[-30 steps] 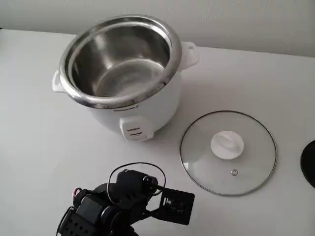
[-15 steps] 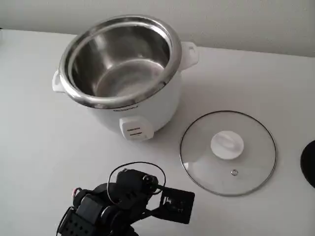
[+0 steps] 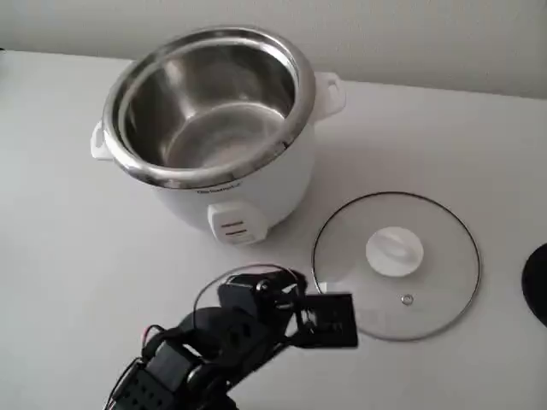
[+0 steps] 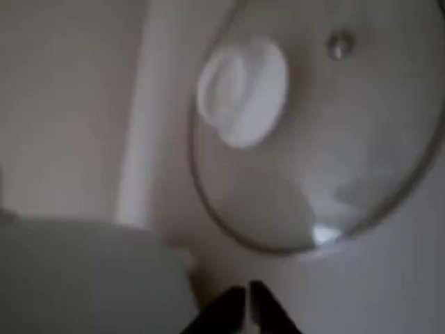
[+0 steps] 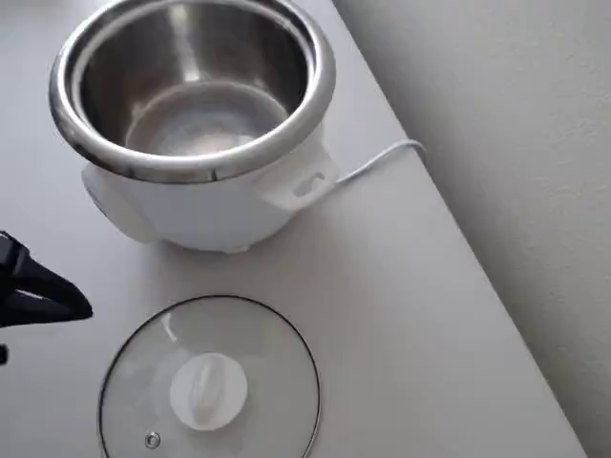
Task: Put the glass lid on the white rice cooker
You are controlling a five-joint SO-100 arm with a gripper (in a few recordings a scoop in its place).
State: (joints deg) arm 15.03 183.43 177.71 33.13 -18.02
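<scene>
Reaching for the glass lid (image 3: pixel 396 265) looks like the step in hand: the gripper (image 4: pixel 247 306) hangs low just off the lid's rim, its two dark fingertips nearly touching, so narrow and holding nothing. The lid lies flat on the tabletop (image 3: pixel 77 239), knob (image 3: pixel 394 251) up, toward the right edge in the fixed view and apart from the white rice cooker (image 3: pixel 214 128), which stands open nearer the back edge with its steel pot bare. To do this well, the gripper would likely need to spread first, then come down centred over the white knob, since the thin metal rim flat on the surface offers little to pinch. A square, firm hold on the knob should keep the disc level when lifted; glass may swing or slip if caught off-centre. Count: one lid, one knob, one steam vent (image 3: pixel 407 299), one cooker, two side handles, one gripper.
</scene>
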